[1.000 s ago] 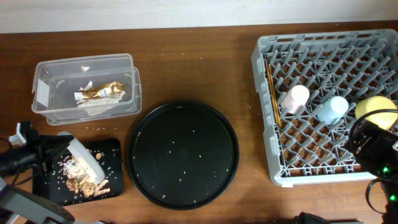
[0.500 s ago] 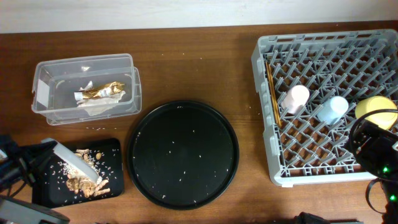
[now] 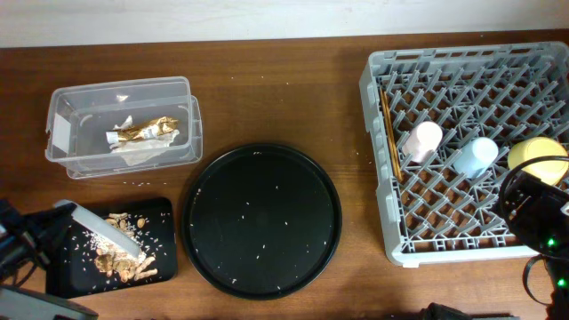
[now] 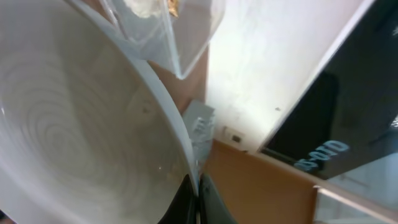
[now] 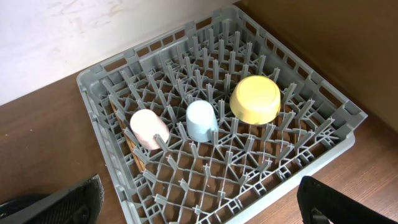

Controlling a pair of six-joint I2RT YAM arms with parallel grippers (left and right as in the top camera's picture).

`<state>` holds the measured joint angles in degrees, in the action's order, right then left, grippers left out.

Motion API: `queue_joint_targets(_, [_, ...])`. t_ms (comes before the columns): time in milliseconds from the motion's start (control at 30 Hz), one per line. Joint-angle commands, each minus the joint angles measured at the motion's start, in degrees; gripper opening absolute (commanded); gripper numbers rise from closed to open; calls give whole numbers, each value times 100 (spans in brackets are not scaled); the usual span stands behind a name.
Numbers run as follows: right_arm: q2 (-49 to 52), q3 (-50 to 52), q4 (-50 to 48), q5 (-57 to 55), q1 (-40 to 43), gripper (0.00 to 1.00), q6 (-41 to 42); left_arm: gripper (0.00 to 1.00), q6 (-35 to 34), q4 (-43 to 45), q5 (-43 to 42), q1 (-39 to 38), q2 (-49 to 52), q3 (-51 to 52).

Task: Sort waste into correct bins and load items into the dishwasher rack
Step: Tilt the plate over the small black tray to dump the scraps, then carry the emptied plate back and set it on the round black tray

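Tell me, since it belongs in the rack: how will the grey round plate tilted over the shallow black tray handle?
The grey round plate looks rigid, so it should keep its shape. Its smooth, glossy face may slip, since the left gripper pinches only its rim; it could pivot when swung.

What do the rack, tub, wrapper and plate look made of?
The rack: moulded matte grey plastic, going by the lattice of pegs.
The tub: clear glossy plastic; contents show through.
The wrapper: metallic gold foil, crinkled and shiny.
The plate: pale grey, smooth with faint rings; ceramic or melamine, can't tell.
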<state>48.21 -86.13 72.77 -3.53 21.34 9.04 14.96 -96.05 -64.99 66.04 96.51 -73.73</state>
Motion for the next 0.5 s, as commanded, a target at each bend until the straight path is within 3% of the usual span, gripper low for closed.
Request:
queue_joint_targets(0, [-22,-66,-17,11,33,98,20,1,-35,-22,-586,153,-157,157])
queue_joint_targets(467, [-22,-66,-17,11,33,98,20,1,-162,-72,260,256,-275,232])
